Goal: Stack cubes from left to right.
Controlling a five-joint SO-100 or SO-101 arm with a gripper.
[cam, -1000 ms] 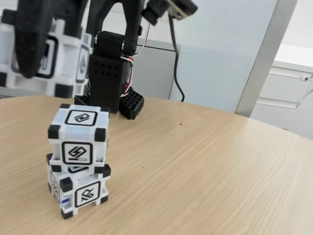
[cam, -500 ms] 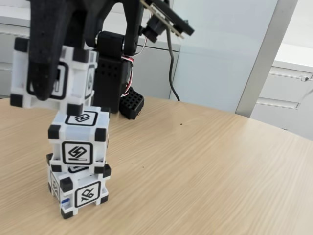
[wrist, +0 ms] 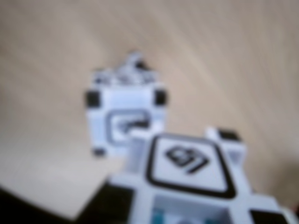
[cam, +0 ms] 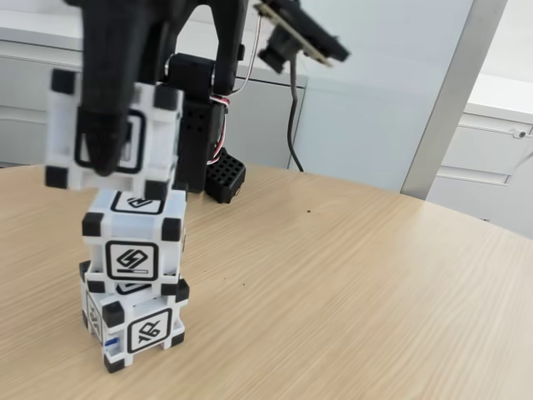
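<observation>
Three cubes are in play on the wooden table (cam: 358, 292), and the last stacking step is in hand. Two already stand as a short tower near the fixed view's left edge: the bottom cube (cam: 137, 325) on the tabletop, the middle cube (cam: 133, 242) squarely on it, turned a little off its line. The black gripper (cam: 108, 158) carries the third cube (cam: 112, 137), its jaws clamped on the cube's sides, one finger (cam: 112, 100) running down the near face. That cube hangs just above the tower, its lower edge close over the middle cube's top, and it sits somewhat left of centre as the fixed view shows it. The blurred wrist view puts the carried cube (wrist: 191, 168) in the foreground with the tower's top face (wrist: 126, 121) beyond it, offset, not yet lined up. By my reckoning the next move calls for a small sideways correction until the faces square up, then a gentle descent before letting go; a release from this position could tip the tower.
</observation>
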